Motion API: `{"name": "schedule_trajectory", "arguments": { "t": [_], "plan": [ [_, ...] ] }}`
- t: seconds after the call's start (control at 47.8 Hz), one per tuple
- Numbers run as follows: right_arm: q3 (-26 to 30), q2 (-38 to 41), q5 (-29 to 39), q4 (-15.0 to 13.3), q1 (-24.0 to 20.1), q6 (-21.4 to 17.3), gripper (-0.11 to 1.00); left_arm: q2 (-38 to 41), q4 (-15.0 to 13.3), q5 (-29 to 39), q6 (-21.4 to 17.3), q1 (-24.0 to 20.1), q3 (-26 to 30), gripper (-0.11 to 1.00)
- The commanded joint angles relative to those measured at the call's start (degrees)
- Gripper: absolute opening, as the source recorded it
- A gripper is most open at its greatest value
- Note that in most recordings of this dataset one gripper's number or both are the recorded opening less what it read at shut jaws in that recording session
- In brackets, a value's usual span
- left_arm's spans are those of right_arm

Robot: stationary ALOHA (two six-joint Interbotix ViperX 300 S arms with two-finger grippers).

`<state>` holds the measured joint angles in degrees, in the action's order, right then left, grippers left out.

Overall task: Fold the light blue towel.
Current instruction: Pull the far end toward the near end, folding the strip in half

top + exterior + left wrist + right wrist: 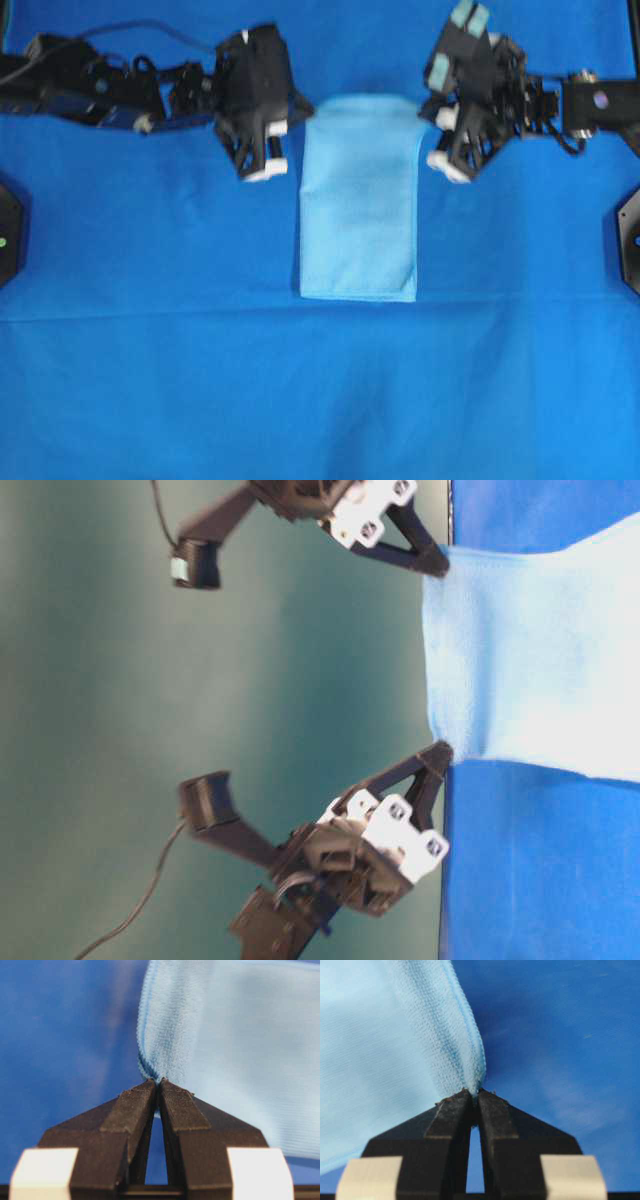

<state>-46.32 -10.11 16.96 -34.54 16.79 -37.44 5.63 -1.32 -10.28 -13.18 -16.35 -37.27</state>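
Light blue towel (358,200): one pale sky-blue microfibre cloth with a thin stitched hem, spread out unfolded, near the middle of the desk and toward its far edge; the near end lies flat on the cover, while the far end is lifted off it and stretched between the two arms, as the table-level view shows (540,650). Left end effector (303,108): black fingers pressed together on the far left corner of the towel, the hem bunched at the tips in the wrist view (159,1082). Right end effector (428,105): black fingers likewise pressed together, pinching the far right corner, hem gathered into the tips (475,1092). Royal-blue sheet (150,380): a much larger deep blue cover spread over the desk under the towel, with a faint crease running across it just below the towel's near end. Two black mounts, one at the left edge (8,232) and one at the right edge (628,235) of the desk.
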Motion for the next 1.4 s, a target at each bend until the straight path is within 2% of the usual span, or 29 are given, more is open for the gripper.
{"name": "schedule_trajectory", "arguments": {
  "t": [0.0,0.188,0.481,0.69,1.088,1.151,1.234,1.318,1.381],
  "plan": [
    [-0.44,-3.16,2.64,0.44,-4.31,-1.14,0.05,-3.69,0.09,0.09,0.97,3.43,-0.97,0.05],
    [-2.02,-3.96,4.92,0.88,-11.25,-5.54,0.05,-4.57,0.09,0.62,4.39,10.81,-3.43,0.05],
    [-3.78,-2.9,3.78,0.88,-17.49,-11.07,0.05,-1.67,-0.09,1.85,5.01,19.95,-3.78,0.05],
    [-4.39,1.41,-1.49,0.88,-18.28,-14.06,0.05,3.43,-0.09,0.88,6.59,20.39,-3.96,0.05],
    [-3.52,4.57,-6.68,0.88,-18.37,-14.15,0.06,4.92,-0.09,-1.41,6.5,20.48,-3.69,0.05],
    [-3.34,4.66,-6.77,0.97,-18.63,-14.15,0.16,4.92,-0.09,-1.93,6.42,20.39,-3.52,0.07],
    [-2.81,4.83,-6.77,0.97,-19.51,-14.15,0.42,4.75,-0.09,-2.46,6.33,20.48,-3.43,0.18],
    [-2.55,4.92,-6.59,0.97,-20.39,-14.06,0.61,4.31,-0.09,-2.29,5.8,20.39,-3.34,0.39],
    [-2.29,4.66,-6.24,0.97,-21.01,-14.06,0.61,3.52,0.0,-2.2,5.19,20.39,-3.43,0.58]
  ]
}}
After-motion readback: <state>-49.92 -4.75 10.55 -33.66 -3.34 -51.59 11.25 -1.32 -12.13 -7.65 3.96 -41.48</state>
